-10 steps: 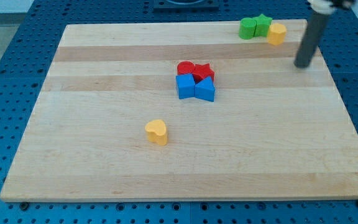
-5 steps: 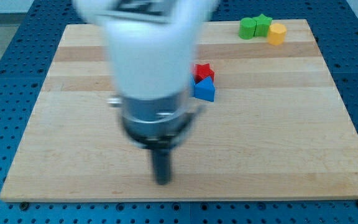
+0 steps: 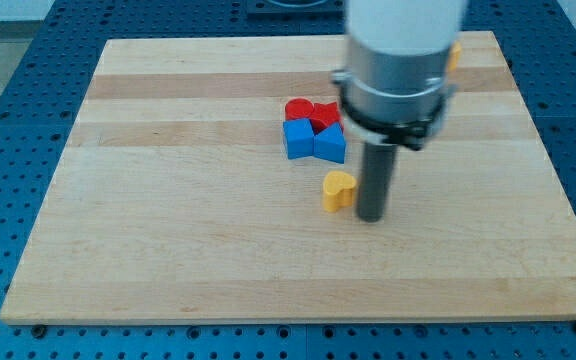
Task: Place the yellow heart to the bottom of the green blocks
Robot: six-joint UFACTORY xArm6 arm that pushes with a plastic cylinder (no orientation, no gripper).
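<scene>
The yellow heart [image 3: 337,190] lies on the wooden board [image 3: 168,200], just below the blue blocks. My tip [image 3: 371,217] stands just to the heart's right, close beside it or touching it. The arm's white and dark body covers the board's upper right, so the green blocks are hidden. Only a sliver of another yellow block [image 3: 455,52] shows at the arm's right edge.
A tight cluster sits above the heart: a red round block [image 3: 298,108], a red star [image 3: 325,115], a blue cube [image 3: 297,139] and a blue triangular block [image 3: 330,145]. A blue perforated table surrounds the board.
The yellow heart has moved right and up, from the board's lower middle to just below the blue blocks. My tip swept from the bottom centre to the heart's right side.
</scene>
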